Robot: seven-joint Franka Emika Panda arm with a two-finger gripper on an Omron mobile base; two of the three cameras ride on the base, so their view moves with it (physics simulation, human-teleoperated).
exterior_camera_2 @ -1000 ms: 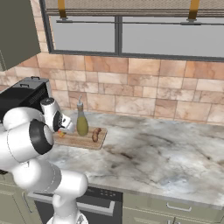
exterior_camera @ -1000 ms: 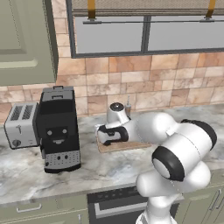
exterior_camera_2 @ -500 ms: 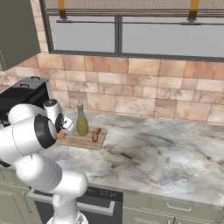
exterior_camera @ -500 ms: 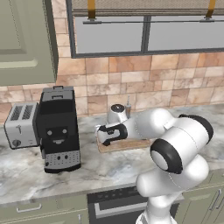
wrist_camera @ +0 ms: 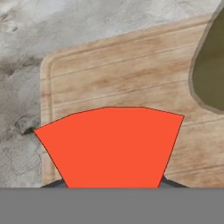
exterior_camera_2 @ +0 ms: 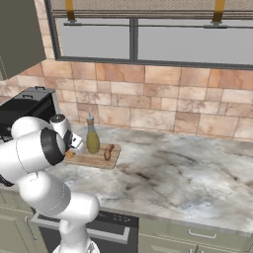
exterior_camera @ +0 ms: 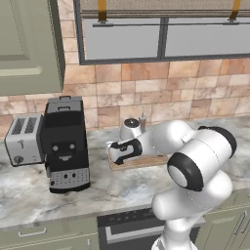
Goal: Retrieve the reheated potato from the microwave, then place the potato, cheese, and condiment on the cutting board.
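Pincer [wrist_camera: 111, 186] pinching the cheese [wrist_camera: 109, 146], held over the left end of the cutting board [wrist_camera: 122, 74]. Condiment [exterior_camera_2: 92, 139] stands upright on the board, potato [exterior_camera_2: 107, 151] lies beside it; board sits on the tabletop [exterior_camera_2: 188, 173].

Tan stone-tile backsplash [exterior_camera_2: 163, 106] under grey-framed window [exterior_camera_2: 148, 42], marbled grey counter [exterior_camera_2: 197, 180], olive-green cabinets [exterior_camera: 24, 46].

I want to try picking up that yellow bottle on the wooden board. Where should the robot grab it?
Grip the condiment at its wide lower body, coming from the side. It stands upright on the cutting board, and its neck is slim and would probably slip or tip. The potato lies close, so mind it.
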